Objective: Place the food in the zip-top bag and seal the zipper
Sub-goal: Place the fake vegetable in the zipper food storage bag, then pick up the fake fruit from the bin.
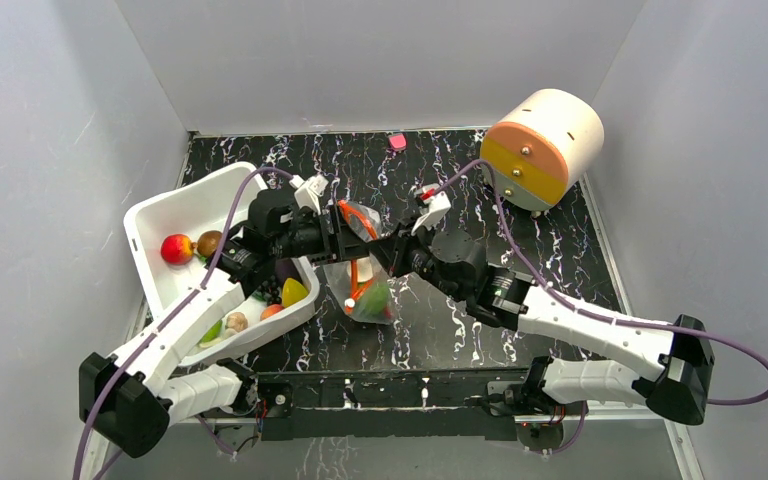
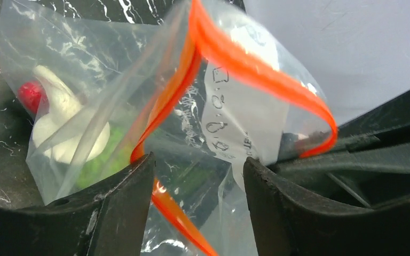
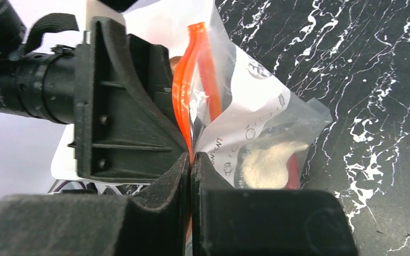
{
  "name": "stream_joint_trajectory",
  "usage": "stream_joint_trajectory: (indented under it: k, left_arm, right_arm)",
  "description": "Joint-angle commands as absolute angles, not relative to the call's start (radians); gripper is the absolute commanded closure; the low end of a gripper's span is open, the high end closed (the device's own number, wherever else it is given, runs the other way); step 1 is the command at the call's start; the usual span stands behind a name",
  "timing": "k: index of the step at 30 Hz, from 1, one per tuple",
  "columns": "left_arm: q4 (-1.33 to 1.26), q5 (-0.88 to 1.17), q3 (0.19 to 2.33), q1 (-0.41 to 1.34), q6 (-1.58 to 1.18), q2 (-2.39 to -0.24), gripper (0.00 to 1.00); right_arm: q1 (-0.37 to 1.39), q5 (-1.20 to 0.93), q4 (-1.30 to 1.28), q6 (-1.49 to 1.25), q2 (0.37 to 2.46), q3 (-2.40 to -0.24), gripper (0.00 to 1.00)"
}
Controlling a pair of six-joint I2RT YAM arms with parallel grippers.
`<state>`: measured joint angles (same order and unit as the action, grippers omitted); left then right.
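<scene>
The clear zip-top bag (image 1: 368, 292) hangs between my two grippers above the black marbled table. Its orange-red zipper (image 2: 256, 69) is parted in a loop. Inside the bag lie a green piece (image 2: 99, 160), a red piece (image 2: 30, 96) and a whitish piece (image 2: 58, 122). My left gripper (image 2: 197, 162) is open, with the bag's mouth and one zipper strip lying between its jaws. My right gripper (image 3: 191, 157) is shut on the zipper strip (image 3: 184, 80) at the bag's (image 3: 261, 112) edge. A red apple (image 1: 176, 248) and several other toy foods lie in the tub.
The white tub (image 1: 160, 215) stands left of the bag under my left arm. A round cream-and-orange device (image 1: 545, 145) sits at the back right. A small pink object (image 1: 397, 141) lies by the back wall. White walls enclose the table.
</scene>
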<state>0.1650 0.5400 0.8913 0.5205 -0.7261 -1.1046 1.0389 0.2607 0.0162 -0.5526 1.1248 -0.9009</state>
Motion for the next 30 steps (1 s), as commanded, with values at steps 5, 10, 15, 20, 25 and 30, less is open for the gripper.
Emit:
stream_joint_trajectory:
  k: [5, 10, 15, 20, 25, 30]
  left_arm:
    - [0.315, 0.527, 1.046, 0.531, -0.657, -1.03, 0.38]
    - [0.383, 0.468, 1.094, 0.531, -0.626, -0.992, 0.37]
    - [0.555, 0.222, 1.153, 0.53, -0.534, -0.973, 0.37]
    - [0.688, -0.069, 1.162, 0.53, -0.498, -0.978, 0.37]
    - [0.745, -0.252, 1.145, 0.53, -0.503, -1.006, 0.33]
    - [0.776, -0.353, 1.157, 0.496, -0.501, -1.053, 0.32]
  right_arm:
    - [1.042, 0.359, -0.051, -0.504, 1.07, -0.939, 1.0]
    - [1.043, 0.445, -0.115, -0.467, 1.052, -0.949, 1.0]
    - [1.043, 0.514, -0.171, -0.442, 1.024, -0.948, 1.0]
    - [1.043, 0.563, -0.21, -0.424, 1.0, -0.953, 1.0]
    - [1.043, 0.586, -0.239, -0.414, 0.972, -0.965, 1.0]
    - [1.043, 0.586, -0.24, -0.414, 0.947, -0.952, 1.0]
